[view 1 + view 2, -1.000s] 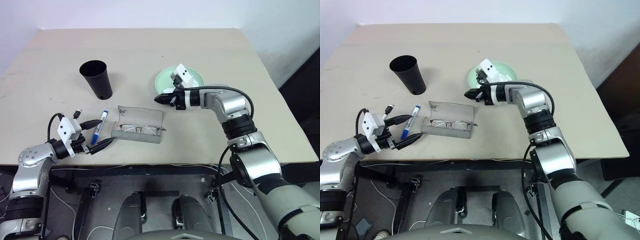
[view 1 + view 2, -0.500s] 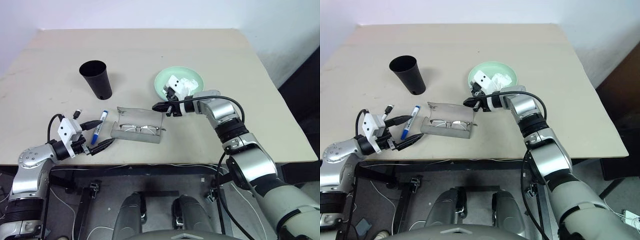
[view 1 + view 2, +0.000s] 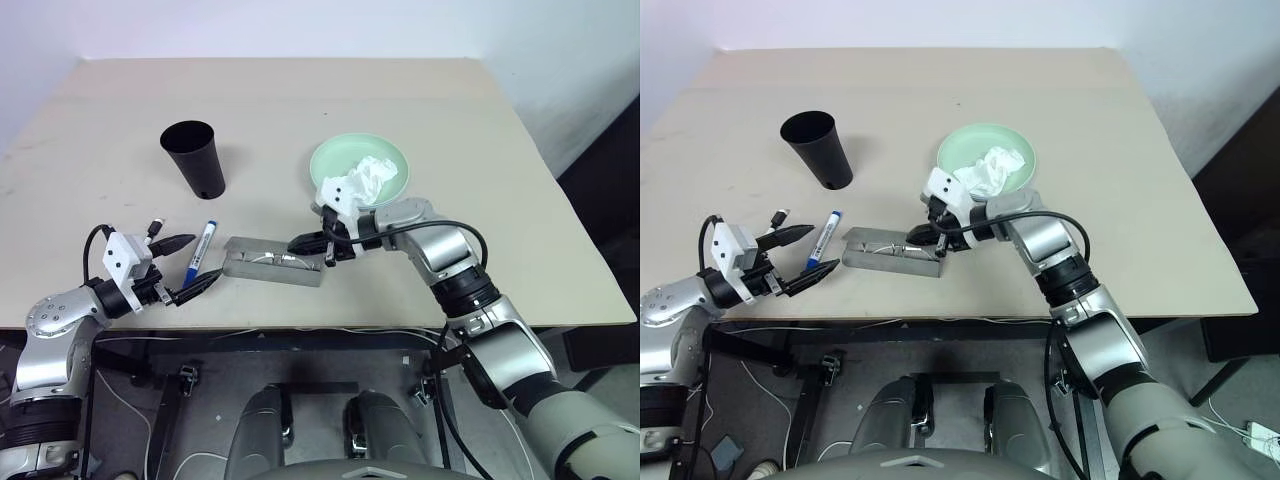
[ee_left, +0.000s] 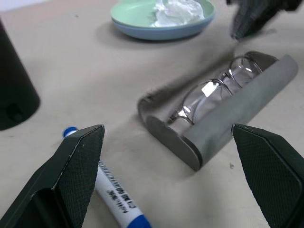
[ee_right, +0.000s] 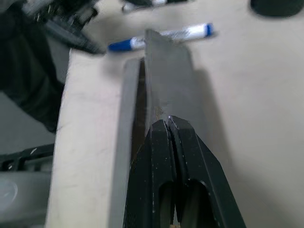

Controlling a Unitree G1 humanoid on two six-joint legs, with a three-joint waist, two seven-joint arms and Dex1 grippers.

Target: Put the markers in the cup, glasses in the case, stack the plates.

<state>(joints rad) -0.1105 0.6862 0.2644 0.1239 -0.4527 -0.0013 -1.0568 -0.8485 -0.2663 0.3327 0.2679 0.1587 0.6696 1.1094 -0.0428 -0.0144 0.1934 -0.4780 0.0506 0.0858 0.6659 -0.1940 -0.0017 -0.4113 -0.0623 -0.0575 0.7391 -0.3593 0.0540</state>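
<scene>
the grey case (image 3: 272,262) lies near the lower middle of the left eye view, close to the front edge of the table (image 3: 420,80), with its lid raised to about upright behind the open tray. in the left wrist view the glasses (image 4: 211,92) lie inside it, lenses catching the light. the right gripper (image 3: 305,243) reaches in from the right of the frame, its two black fingers pressed together with nothing between them, tips resting on the lid at the case's right end; the right wrist view shows the closed fingertips (image 5: 168,126) against the edge of the lid.

just left of the case the marker (image 3: 200,253) lies flat on the table, blue cap toward the front edge, white barrel angled up toward the cup. the left gripper (image 3: 190,262) sits at the lower left of the frame, its jaws spread wide and empty, one finger on either side of the marker's lower end without closing on it.

the black cup (image 3: 194,158) stands upright in the upper left, well apart from the marker. in the upper middle right the mint green plate (image 3: 330,160) rests on the light blue plate (image 4: 156,33), whose rim shows beneath it in the left wrist view. a crumpled white tissue (image 3: 370,178) lies in the green one.
</scene>
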